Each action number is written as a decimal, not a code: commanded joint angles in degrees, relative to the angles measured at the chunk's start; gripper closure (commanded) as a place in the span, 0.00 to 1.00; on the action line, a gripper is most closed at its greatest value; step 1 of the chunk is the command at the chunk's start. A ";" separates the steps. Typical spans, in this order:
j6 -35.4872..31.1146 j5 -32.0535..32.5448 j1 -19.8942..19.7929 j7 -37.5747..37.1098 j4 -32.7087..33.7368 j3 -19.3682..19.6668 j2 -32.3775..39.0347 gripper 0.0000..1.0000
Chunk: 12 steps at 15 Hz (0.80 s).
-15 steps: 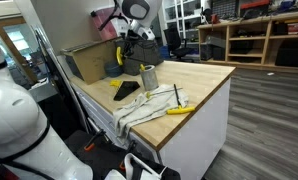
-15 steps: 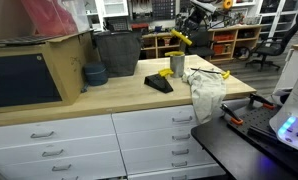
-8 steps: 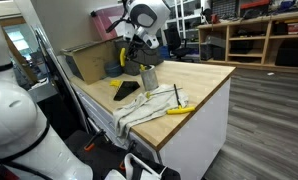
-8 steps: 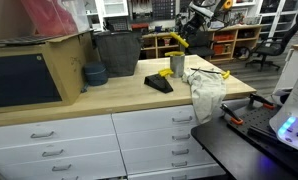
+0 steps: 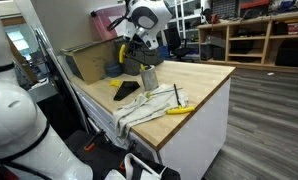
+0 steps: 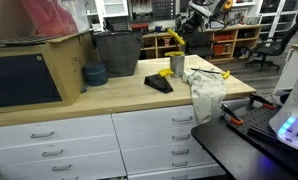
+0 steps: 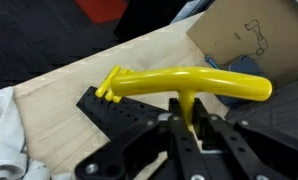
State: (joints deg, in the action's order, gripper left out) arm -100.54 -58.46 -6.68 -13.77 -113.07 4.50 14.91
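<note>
In the wrist view your gripper [image 7: 194, 120] is clamped nearly shut on the yellow T-handle hex key, whose handle runs crosswise to the jaws. In an exterior view it hangs just above the metal cup [image 5: 148, 76]; in an exterior view the hex key [image 6: 175, 40] sits straight over that cup [image 6: 177, 65].

Cloth [image 5: 149, 105], cup [image 5: 148, 77] and box [image 5: 87, 62] on countertop [image 5: 201, 75].
</note>
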 commanded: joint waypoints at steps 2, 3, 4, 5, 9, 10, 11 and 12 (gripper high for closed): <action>4.07 -3.50 0.21 -2.11 0.40 0.12 -0.61 0.96; 4.89 -3.24 0.03 -2.36 -0.03 0.39 -0.73 0.96; 5.43 -3.02 -0.11 -2.55 -0.63 0.62 -1.02 0.96; 5.85 -2.87 -0.34 -2.52 -1.61 0.95 -1.49 0.96; 7.88 -3.20 -1.43 -2.50 -4.04 2.54 -1.33 0.96; 8.06 -3.42 -1.72 -2.48 -4.77 3.00 -1.21 0.96; 8.07 -3.79 -1.99 -2.33 -5.08 3.35 -0.93 0.96; 7.89 -4.55 -2.22 -2.15 -5.13 3.59 -0.71 0.96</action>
State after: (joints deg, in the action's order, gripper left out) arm -94.78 -61.05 -7.97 -14.88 -116.58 7.10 14.90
